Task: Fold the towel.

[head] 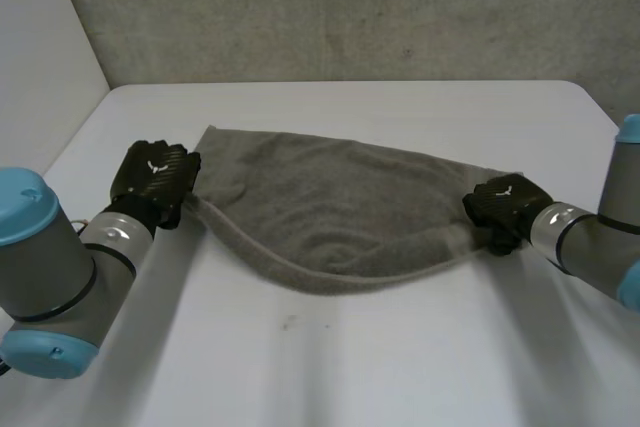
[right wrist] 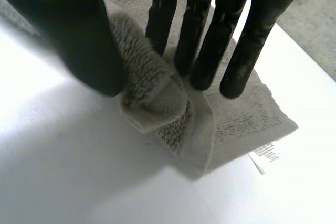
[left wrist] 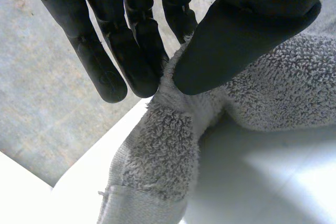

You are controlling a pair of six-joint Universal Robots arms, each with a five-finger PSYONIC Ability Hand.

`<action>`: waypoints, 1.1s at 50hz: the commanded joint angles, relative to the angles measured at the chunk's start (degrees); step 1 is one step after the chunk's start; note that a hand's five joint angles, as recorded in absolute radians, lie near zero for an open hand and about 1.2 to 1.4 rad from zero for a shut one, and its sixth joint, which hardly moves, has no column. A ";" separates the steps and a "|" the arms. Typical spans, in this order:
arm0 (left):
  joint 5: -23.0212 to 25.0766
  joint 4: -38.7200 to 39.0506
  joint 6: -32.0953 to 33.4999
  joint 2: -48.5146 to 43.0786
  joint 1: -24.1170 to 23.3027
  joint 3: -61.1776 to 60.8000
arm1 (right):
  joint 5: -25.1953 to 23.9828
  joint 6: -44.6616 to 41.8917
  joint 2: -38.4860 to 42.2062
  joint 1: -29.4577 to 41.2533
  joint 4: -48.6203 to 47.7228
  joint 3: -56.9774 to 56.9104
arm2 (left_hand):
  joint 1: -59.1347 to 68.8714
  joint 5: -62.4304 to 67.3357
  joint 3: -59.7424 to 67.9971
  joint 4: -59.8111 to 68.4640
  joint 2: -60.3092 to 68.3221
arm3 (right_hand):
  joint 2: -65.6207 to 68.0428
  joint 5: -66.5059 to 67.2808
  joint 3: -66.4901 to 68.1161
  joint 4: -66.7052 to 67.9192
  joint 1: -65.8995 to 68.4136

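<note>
Currently the grey towel [head: 340,207] lies across the middle of the white bench [head: 400,367], its near edge sagging in a curve between the two arms. The left robot hand [head: 155,179] pinches the towel's left corner between thumb and fingers. The right robot hand [head: 503,209] pinches the bunched right corner likewise, near a small label [right wrist: 265,153].

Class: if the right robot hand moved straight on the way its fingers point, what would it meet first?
The towel. The right robot hand pinches a fold of it, and its fingertips point at the part lying flat on the table, apparently almost touching.
</note>
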 commanded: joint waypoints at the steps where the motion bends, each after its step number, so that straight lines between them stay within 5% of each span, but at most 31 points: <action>1: -0.05 -1.93 -0.30 2.54 -0.34 0.56 | -1.36 0.42 -4.96 -2.08 -1.75 5.54 | 12.76 10.84 10.28 10.24 10.21 | -10.08 -10.74 -10.65 -10.78 -9.90; 19: -0.22 -6.33 -5.22 8.35 -5.26 5.22 | -3.12 8.24 -12.61 -0.06 -9.58 16.53 | 12.76 10.84 10.28 10.24 10.21 | -13.45 -14.11 -14.02 -14.15 -13.27; 26: -0.22 -11.24 -10.84 10.54 -5.44 9.35 | -3.12 20.08 -13.32 7.05 -9.93 16.01 | 12.76 10.84 10.28 10.24 10.21 | -26.19 -26.86 -26.77 -26.90 -26.02; 41: -0.66 -12.92 -15.24 13.00 -5.79 14.28 | -3.21 43.57 -6.55 21.83 -15.12 7.04 | 12.76 10.84 10.28 10.24 10.21 | -26.74 -27.40 -27.31 -27.44 -26.56; 46: -1.01 -13.09 -15.94 13.53 -5.79 14.19 | -0.32 44.19 0.03 24.90 -16.35 2.21 | 12.76 10.84 10.28 10.24 10.21 | -16.69 -17.36 -17.26 -17.40 -16.52; 55: -1.02 -13.09 -15.68 13.44 -3.59 12.69 | 8.92 41.29 0.22 22.62 -19.42 4.67 | 12.76 10.84 10.28 10.24 10.21 | 4.21 3.55 3.64 3.51 4.39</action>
